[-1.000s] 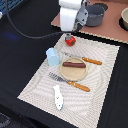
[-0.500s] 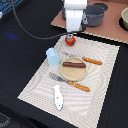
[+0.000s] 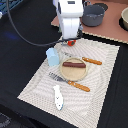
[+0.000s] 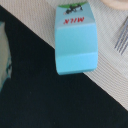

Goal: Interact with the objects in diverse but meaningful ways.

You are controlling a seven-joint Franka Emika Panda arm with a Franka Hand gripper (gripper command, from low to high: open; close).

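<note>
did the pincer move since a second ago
Yes. In the exterior view the arm's white head and pincer have shifted toward that view's left and nearer the placemat, away from the grey saucepan. They now partly cover the tomato, above the light blue carton.

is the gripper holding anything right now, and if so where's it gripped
Cannot tell. The gripper is well above the mat's far edge, the gap between its fingertips hidden in both views. The blue milk carton below the wrist camera stands free.

One word can be read: "MILK", printed in red capitals on the upper panel of the light blue milk carton [image 4: 75, 42], seen in the wrist view. It appears upside down in that picture. Beside it a small green and dark mark is printed, too blurred to be made out. In the exterior view, nothing can be read.
</note>
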